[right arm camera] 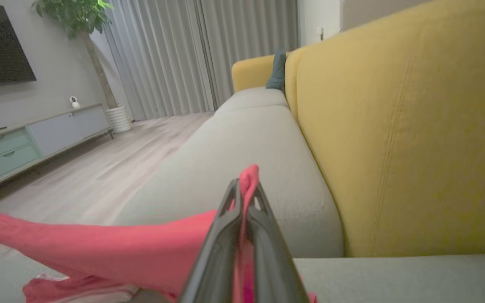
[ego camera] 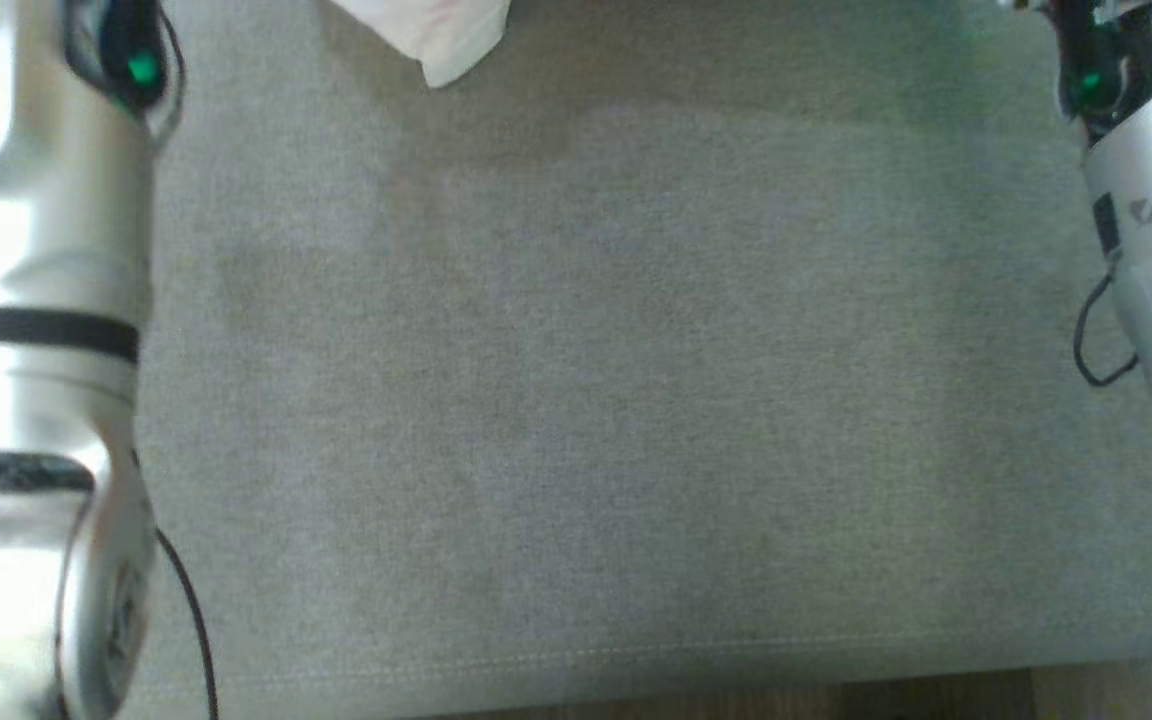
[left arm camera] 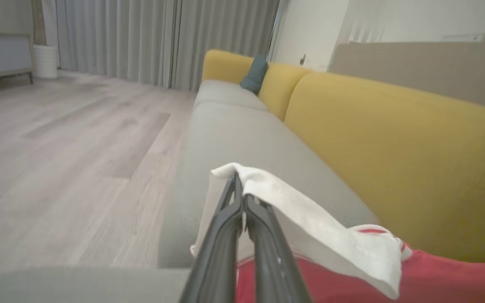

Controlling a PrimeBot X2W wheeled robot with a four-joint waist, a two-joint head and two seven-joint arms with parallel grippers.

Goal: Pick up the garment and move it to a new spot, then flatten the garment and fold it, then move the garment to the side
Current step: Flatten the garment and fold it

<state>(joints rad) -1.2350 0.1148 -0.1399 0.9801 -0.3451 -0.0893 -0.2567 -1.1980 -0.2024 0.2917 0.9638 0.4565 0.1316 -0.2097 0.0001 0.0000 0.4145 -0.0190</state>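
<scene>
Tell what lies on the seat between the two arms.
Head view: the seat between left arm and right arm is bare; a pale garment corner shows at the top edge.

The garment (left arm camera: pixel 310 219) is caught between the fingers of the left gripper (left arm camera: pixel 237 183) and trails to its right. The seat (left arm camera: pixel 234 126) lies ahead, the backrest (left arm camera: pixel 394 147) to its right, the floor (left arm camera: pixel 78 147) to its left. At the right gripper (right arm camera: pixel 246 189) the garment trails left, with the backrest to the right.
</scene>
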